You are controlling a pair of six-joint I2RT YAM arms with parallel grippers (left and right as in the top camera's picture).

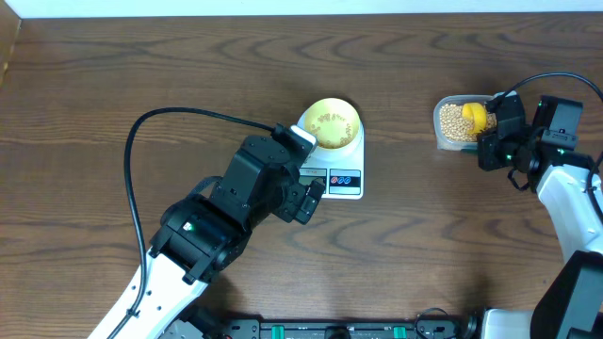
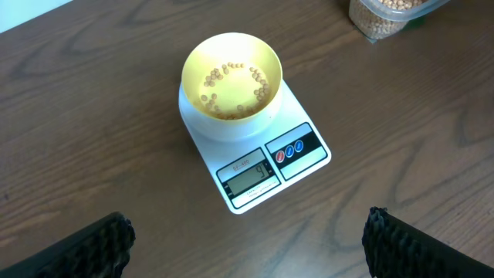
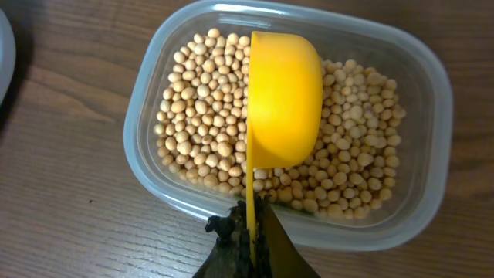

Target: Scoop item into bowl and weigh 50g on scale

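**Loading the scoop at the tub, well to the right of the scale**

The right pincer (image 3: 251, 232) is clamped on the thin handle of a glossy bright-yellow plastic scoop (image 3: 282, 100). Its rounded cup is rolled on edge among the small, smooth, tan soybeans (image 3: 201, 116) in a clear, round-cornered plastic tub (image 3: 147, 100). The left pincer (image 2: 247, 232) hangs with its jaws wide apart and empty, just in front of the scale (image 2: 309, 127). On the platform of this white, slab-like scale sits the pale-yellow bowl (image 2: 230, 91), holding only a sparse ring of beans. The target weight therefore looks far off. The next move calls for rolling the cup level while loaded, lifting it clear, and carrying it over the dark wood-grain worktop (image 2: 93, 116) to the bowl.
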